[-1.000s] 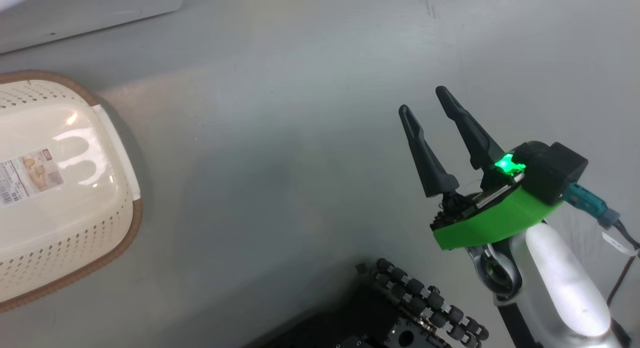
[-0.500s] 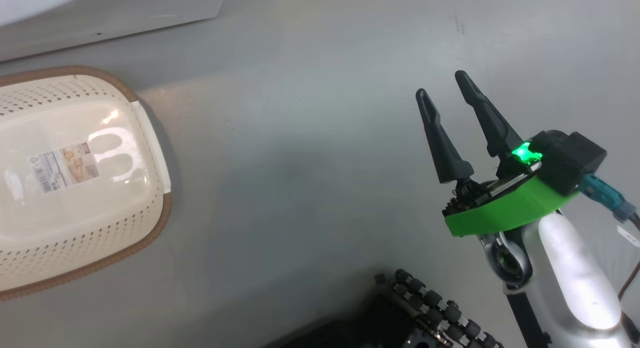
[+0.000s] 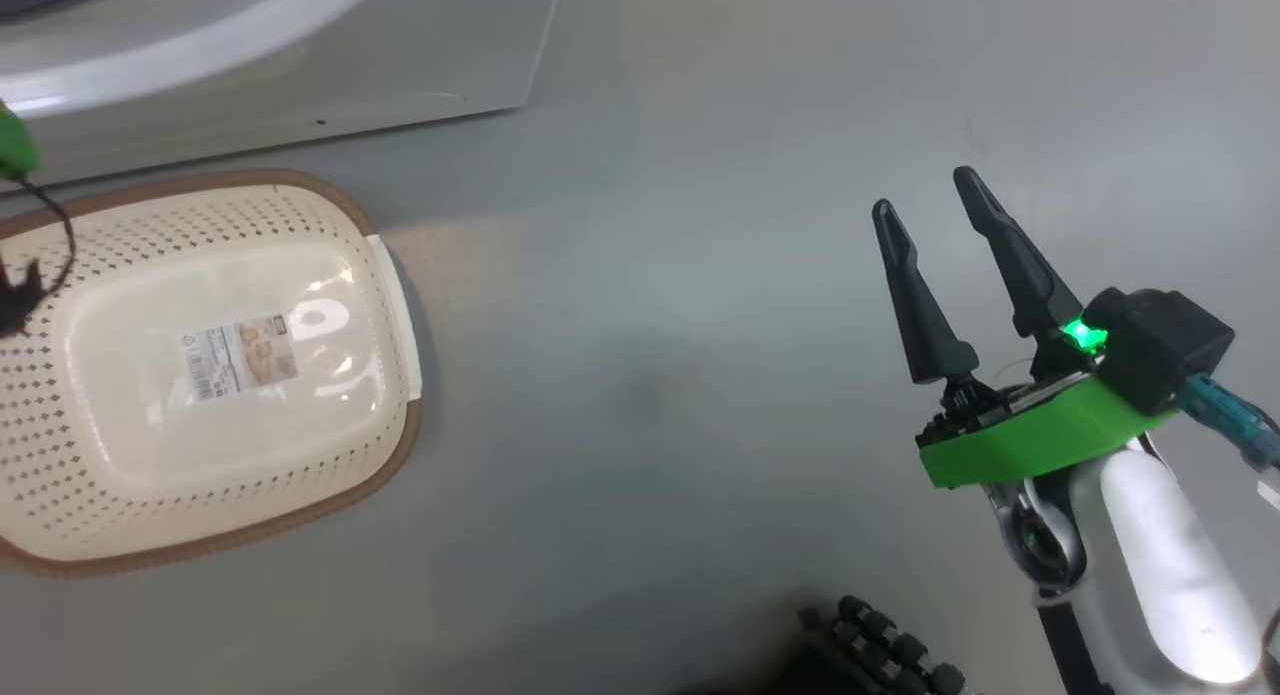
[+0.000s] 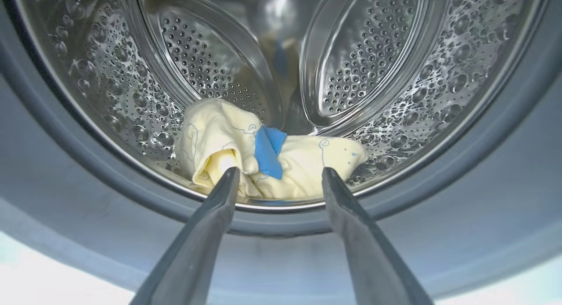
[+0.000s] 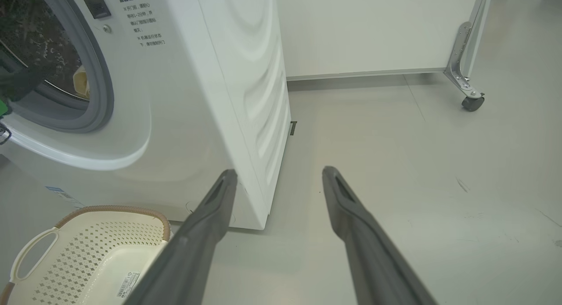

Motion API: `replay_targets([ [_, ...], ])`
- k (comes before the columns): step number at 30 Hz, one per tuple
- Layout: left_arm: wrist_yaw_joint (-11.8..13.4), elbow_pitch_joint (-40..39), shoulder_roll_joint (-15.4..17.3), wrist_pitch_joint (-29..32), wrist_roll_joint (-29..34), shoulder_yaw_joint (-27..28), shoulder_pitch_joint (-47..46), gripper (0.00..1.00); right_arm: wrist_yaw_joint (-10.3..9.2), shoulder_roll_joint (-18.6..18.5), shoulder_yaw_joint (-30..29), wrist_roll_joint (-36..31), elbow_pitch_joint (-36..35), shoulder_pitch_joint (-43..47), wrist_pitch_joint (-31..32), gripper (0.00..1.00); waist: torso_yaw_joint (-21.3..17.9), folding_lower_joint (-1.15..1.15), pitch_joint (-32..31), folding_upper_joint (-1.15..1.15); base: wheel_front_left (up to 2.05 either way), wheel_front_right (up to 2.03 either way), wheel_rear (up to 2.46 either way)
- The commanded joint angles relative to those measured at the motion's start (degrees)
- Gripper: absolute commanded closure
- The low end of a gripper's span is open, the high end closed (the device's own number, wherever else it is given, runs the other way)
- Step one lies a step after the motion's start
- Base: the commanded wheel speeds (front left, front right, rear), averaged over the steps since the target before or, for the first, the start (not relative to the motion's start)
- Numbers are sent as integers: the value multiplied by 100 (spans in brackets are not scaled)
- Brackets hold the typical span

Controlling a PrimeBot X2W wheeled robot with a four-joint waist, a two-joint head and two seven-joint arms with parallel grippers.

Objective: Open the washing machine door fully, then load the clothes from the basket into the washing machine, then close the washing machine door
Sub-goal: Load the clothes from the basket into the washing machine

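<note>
**Loading is looking finished: your head camera is turning toward the washing machine (image 5: 246, 77).**
The basket (image 3: 330, 235) is sliding further into the head view than a second ago because the camera is moving, not the basket; it is lying empty on the floor. The clothes (image 4: 263, 160) are resting at the front of the drum (image 4: 373, 55), just beyond your left end effector (image 4: 279, 171), which is standing spread and empty. Your right end effector (image 3: 923, 190) is hanging open over bare floor. Closing the door is probably all that is remaining.
</note>
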Motion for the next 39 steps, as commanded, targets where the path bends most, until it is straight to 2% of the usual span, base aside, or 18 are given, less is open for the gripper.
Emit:
replay_targets([
  [1, 158, -437, 226, -69, 14, 186, 288, 0, -16, -53, 25, -71, -135, 199, -56, 0, 164, 1, -207, 0, 0, 0, 0],
  [8, 702, -1566, -50, -239, 57, 122, 1756, 0, -16, -53, -121, -321, -91, 409, -56, 0, 449, 1, -672, 0, 0, 0, 0],
  [15, 1010, -2210, -374, -329, 75, -25, 3037, 0, -16, -53, -290, -645, -41, 673, -56, 0, 800, 1, -1240, 0, 0, 0, 0],
  [29, 1058, -2482, -866, -369, 187, -226, 4064, 0, -16, -53, -555, -997, -44, 949, 78, 0, 1262, 1, -2051, 0, 0, 0, 0],
  [39, 895, -2412, -1023, -371, 267, -272, 4547, 0, -16, -53, -705, -1093, -162, 1447, 304, 0, 1506, 1, -2663, 0, 0, 0, 0],
])
